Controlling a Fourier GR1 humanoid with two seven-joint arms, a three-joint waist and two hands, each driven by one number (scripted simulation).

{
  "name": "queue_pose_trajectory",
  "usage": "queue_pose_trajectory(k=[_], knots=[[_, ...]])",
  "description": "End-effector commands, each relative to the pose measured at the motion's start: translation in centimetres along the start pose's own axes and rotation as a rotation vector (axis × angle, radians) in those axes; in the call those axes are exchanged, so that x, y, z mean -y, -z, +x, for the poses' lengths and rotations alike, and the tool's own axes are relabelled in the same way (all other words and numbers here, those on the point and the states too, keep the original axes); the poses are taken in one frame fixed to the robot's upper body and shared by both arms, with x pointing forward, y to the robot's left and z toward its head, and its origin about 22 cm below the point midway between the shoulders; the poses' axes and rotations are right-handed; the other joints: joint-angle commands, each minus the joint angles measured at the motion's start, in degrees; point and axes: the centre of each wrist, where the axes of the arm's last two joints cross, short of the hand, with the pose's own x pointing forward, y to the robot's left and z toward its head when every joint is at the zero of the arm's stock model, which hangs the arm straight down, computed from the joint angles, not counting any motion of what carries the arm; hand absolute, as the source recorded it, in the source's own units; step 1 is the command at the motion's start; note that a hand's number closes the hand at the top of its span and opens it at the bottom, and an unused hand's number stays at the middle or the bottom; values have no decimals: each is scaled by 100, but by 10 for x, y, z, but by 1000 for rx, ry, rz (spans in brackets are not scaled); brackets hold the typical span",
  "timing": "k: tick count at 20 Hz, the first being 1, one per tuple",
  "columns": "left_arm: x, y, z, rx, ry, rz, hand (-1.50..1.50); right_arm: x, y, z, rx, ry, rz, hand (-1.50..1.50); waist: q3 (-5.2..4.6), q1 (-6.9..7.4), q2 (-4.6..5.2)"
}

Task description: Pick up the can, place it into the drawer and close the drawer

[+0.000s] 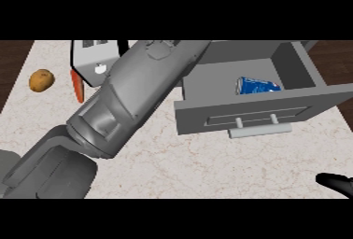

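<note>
Marble counter with dark wood floor on both sides; open drawer holds the blue can.
Right hand is just a black tip at the near edge, front-right of the drawer; grip can't be told. Left forearm slants up along the drawer's left side, its hand out of view. Carrot and potato lie left of the drawer.

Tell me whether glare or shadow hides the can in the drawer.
Head view: the light is even, with no glare; the can lies plainly visible in the open drawer, whose right inner wall looks darker; only the left forearm covers the drawer's left end.
</note>
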Motion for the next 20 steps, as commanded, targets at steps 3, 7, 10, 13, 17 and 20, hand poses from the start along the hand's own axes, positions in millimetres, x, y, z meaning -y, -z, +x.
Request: queue_pose_trajectory(k=[3, 7, 10, 13, 17, 20], knots=[[-2, 3, 0, -12, -24, 39, -150, -2, 8, 1, 46, -116, 47, -150, 1, -28, 43], [0, 2, 5, -11, -60, 42, -150, -8, 13, 0, 134, -196, 97, -150, 3, 22, 27], [-2, 3, 4, -15, -97, 27, -150, -8, 26, 2, 162, -315, 129, -150, 0, 51, 53], [-7, 5, -8, -9, -124, 43, -150, -20, 22, -2, 163, -414, 158, -150, -8, 136, 24], [1, 3, 20, -2, -117, 38, -150, -35, 51, -10, 192, -552, 173, -150, -7, 296, 19], [-1, 4, 12, 29, -118, 38, -150, -51, 61, -30, 208, -637, 224, -150, -5, 346, 30]])
